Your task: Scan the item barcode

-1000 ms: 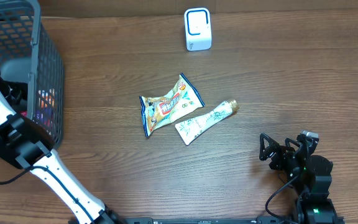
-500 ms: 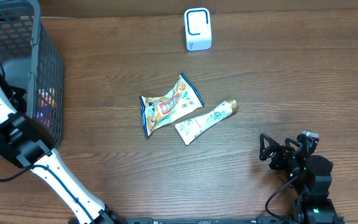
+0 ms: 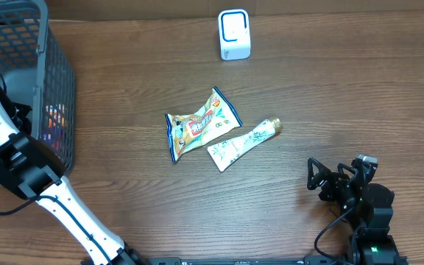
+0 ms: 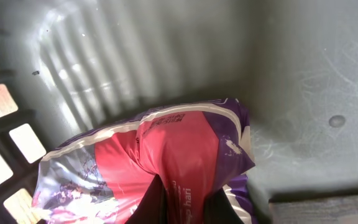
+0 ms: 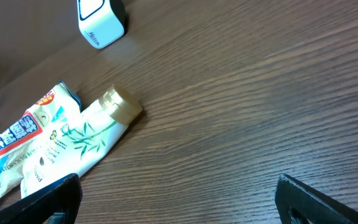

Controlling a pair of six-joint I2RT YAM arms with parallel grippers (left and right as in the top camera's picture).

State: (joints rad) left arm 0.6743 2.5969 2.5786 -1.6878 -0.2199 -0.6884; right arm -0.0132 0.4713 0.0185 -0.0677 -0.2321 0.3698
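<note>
Overhead, my left arm [image 3: 6, 140] had shifted slightly inside the basket [image 3: 59, 66] at the frame's left edge, and the scanner [image 3: 234, 34] sat at top centre. In the left wrist view, the left gripper [image 4: 182, 199] had just pressed together, pinching the red-and-purple packet [image 4: 179, 143] on the basket floor. I judged it ready to lift. In the right wrist view, the right gripper [image 5: 179, 199] stayed spread wide across the lower frame.

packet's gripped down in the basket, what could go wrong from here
The left gripper pinches only a fold in the body of the red and purple packet, so it may slip on lifting. The packet lies close to the grey basket wall and could snag coming out. No barcode shows, so it may face away from the white scanner.
</note>
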